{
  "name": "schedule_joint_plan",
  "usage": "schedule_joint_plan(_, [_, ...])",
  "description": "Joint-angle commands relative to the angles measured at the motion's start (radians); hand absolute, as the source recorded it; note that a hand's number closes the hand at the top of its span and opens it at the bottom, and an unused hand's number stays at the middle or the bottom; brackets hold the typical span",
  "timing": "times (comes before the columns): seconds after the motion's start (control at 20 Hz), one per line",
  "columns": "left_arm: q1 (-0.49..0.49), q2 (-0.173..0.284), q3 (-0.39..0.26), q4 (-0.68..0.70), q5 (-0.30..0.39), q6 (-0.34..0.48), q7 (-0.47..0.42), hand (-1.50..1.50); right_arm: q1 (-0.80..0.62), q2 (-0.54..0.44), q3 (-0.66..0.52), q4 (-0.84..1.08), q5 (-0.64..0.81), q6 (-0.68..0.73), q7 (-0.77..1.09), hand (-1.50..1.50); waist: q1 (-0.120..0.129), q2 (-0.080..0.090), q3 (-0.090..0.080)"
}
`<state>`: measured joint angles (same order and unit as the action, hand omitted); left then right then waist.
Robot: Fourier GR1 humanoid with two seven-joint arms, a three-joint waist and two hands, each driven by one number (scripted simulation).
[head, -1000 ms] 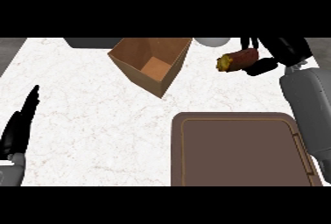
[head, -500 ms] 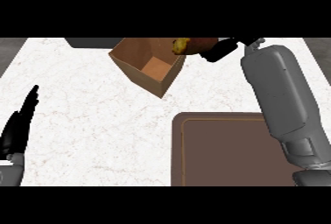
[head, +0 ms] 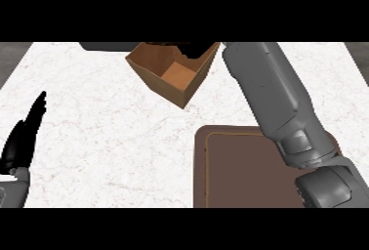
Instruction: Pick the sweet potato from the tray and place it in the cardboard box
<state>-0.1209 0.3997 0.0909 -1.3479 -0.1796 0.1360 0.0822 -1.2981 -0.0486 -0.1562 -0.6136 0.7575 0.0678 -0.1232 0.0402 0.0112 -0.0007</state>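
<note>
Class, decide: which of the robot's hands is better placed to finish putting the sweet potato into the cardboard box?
Right. Its hand reaches over the cardboard box opening, mostly hidden at the top edge. The left hand rests open at the counter's left edge, far from the box.

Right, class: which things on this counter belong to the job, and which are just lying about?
Job: cardboard box; tray; right hand, over the box's mouth. Sweet potato not visible.
Lying about: left hand, resting open at the left edge; grey object at the far edge.

One head view looks steeply down onto the counter
</note>
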Motion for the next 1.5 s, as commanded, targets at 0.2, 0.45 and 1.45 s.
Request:
schedule_joint_plan(0.2, [-0.041,0.004,0.004,0.042,0.007,-0.038,-0.037,0.00,-0.133,0.044,-0.034,0.263,-0.005,-0.138,-0.001,1.50,0.031,0.017,-0.001])
schedule_joint_plan(0.45, [-0.060,-0.031,-0.037,0.033,-0.033,-0.010,-0.017,0.00,-0.188,0.048,0.018,0.367,-0.004,-0.211,0.056,1.50,0.057,0.019,-0.002])
schedule_joint_plan(1.45, [-0.085,-0.033,-0.023,0.059,-0.027,-0.023,-0.034,0.00,-0.127,0.049,-0.176,0.401,-0.235,-0.371,-0.130,-1.50,0.071,0.030,0.001])
